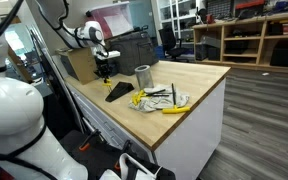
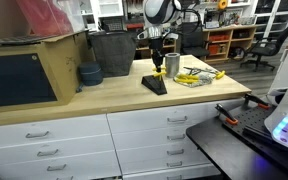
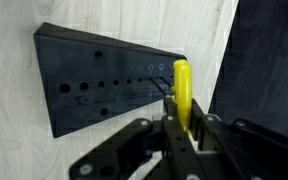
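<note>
the gripper [image 3: 184, 128] is opening to let go of a yellow T-handle hex key, so the picking up looks done. the hex key is up off the table. its thin tip is right by the row of little holes in the black block [image 3: 84, 80]. i cannot tell if the tip is inside a hole.

the hex key has a fat, bright yellow handle and a thin dark tip. in an exterior view the block lies on the wooden table [image 1: 199, 85]. a metal cup [image 1: 142, 75] and a pile of tools [image 1: 164, 100] sit near it, to its right.
</note>
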Available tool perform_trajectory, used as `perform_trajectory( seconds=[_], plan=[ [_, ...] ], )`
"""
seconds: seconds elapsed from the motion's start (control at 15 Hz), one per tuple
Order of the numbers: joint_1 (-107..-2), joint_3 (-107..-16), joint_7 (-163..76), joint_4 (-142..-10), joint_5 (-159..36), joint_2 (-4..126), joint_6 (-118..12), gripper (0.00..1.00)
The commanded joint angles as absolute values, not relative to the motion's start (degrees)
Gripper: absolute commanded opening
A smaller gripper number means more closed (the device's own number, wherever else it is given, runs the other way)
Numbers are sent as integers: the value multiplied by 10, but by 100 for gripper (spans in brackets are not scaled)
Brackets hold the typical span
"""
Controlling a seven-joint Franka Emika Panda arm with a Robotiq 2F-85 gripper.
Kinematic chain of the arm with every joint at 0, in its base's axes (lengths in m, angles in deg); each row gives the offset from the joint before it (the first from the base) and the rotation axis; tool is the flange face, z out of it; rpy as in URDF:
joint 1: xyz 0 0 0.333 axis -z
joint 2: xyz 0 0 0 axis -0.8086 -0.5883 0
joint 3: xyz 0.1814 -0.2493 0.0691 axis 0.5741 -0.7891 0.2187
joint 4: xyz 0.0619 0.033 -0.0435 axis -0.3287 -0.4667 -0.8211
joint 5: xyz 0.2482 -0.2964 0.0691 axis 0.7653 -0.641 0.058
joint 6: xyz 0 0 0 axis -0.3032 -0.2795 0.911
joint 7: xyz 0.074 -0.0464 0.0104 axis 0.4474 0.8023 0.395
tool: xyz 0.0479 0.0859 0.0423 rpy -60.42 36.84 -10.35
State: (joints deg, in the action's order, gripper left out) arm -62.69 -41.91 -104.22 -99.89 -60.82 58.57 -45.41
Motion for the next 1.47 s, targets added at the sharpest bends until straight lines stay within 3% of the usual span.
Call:
perform_trajectory(
  seconds=[0.0,0.47,1.4],
  plan=[
    [-627,-414,-1068,-1015,-611,591,-467,49],
    [-626,-410,-1095,-1024,-606,592,-470,99],
    [-624,-446,-854,-1016,-572,663,-461,100]
  ],
)
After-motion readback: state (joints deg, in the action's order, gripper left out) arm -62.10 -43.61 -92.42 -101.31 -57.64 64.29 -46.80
